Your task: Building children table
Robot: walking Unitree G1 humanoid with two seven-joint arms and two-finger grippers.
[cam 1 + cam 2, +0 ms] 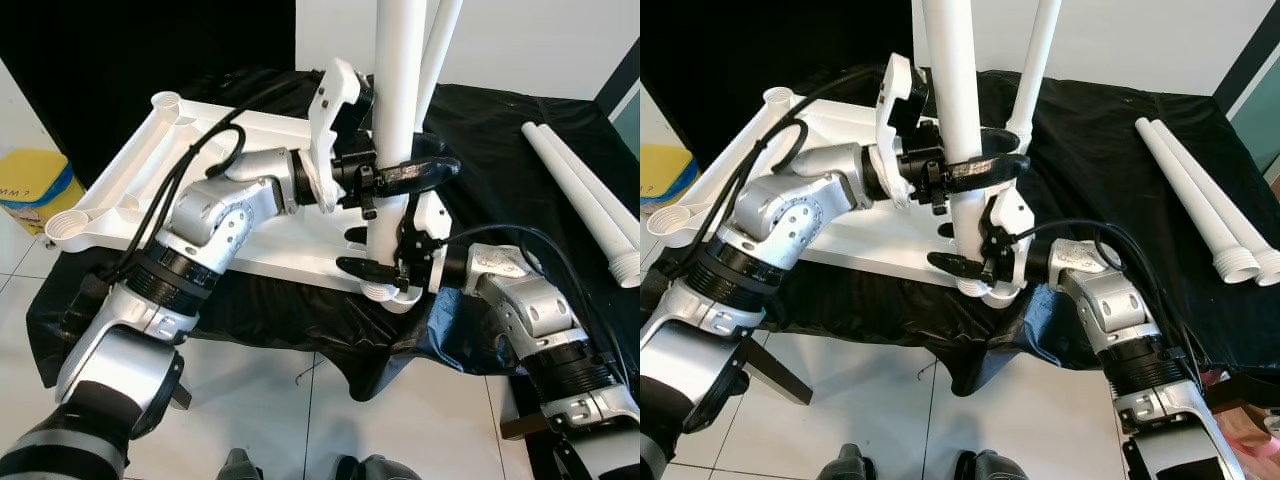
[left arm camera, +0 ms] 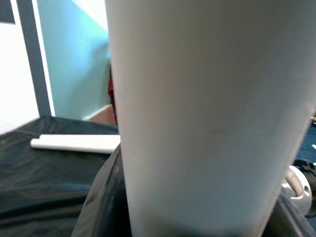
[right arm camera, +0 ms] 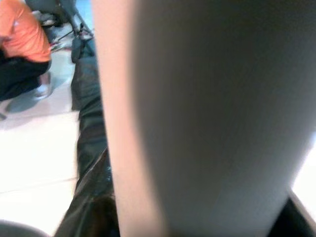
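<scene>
The white table top point(image 1: 140, 170) lies upside down on a black cloth. A white leg point(image 1: 400, 80) is held upright at its near right corner, out of the socket point(image 1: 392, 296). My left gripper point(image 1: 405, 172) is shut around this leg at mid height, with its black fingers wrapped round it. My right gripper point(image 1: 385, 272) is shut on the same leg just above the socket. Both wrist views are close against the leg point(image 2: 207, 113) point(image 3: 207, 113). A second leg point(image 1: 440, 50) stands upright at the far right corner.
Two loose white legs point(image 1: 590, 200) lie on the cloth at the right. Open sockets point(image 1: 65, 228) point(image 1: 165, 100) sit at the left corners. A yellow box point(image 1: 35, 185) stands on the floor at left. A person in orange point(image 3: 19, 44) crouches on the floor nearby.
</scene>
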